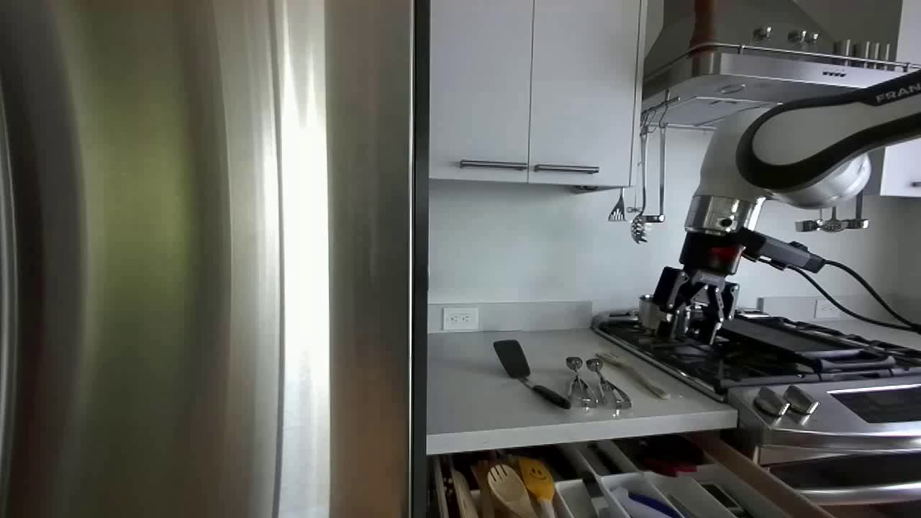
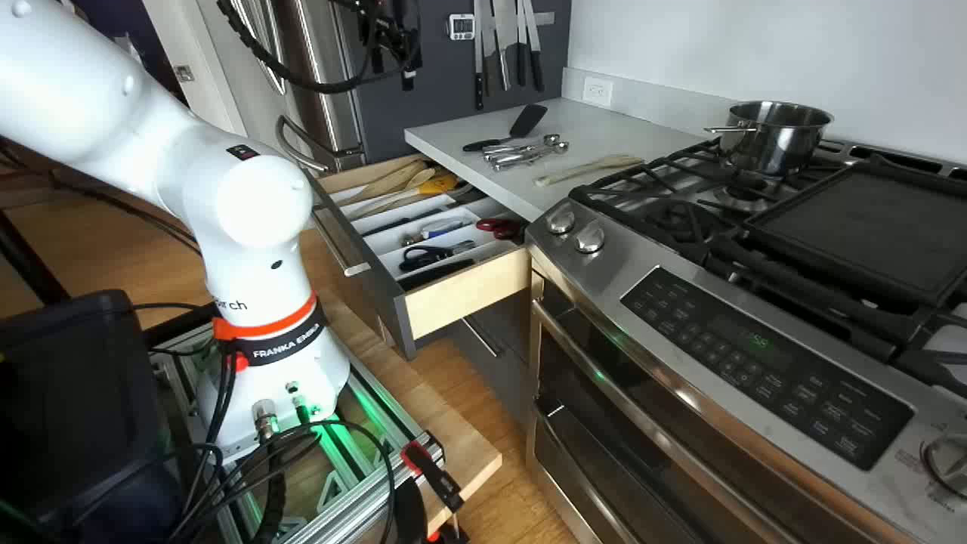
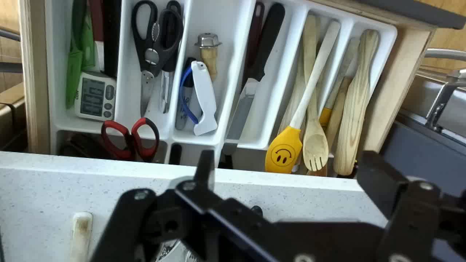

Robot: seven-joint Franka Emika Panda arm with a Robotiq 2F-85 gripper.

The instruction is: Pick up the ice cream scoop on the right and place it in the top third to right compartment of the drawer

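Two metal ice cream scoops lie side by side on the counter. The right-hand scoop [image 1: 611,392] is beside the left-hand scoop [image 1: 581,392]; the pair [image 2: 521,153] also shows in an exterior view. In the wrist view, metal parts of the scoops [image 3: 169,249] peek out behind my gripper. My gripper [image 1: 688,337] is open and empty, held above the counter and stove area; its spread fingers [image 3: 287,160] show in the wrist view. The open drawer [image 2: 468,302] holds a white divided tray [image 3: 235,91] with several long compartments containing utensils.
A black spatula [image 1: 512,360] lies left of the scoops, a wooden tool [image 1: 637,375] right of them. A pot [image 2: 778,140] stands on the stove [image 2: 680,219]. The counter edge [image 3: 109,169] overhangs the drawer's back. Scissors, a timer, a knife and wooden spoons lie in the tray.
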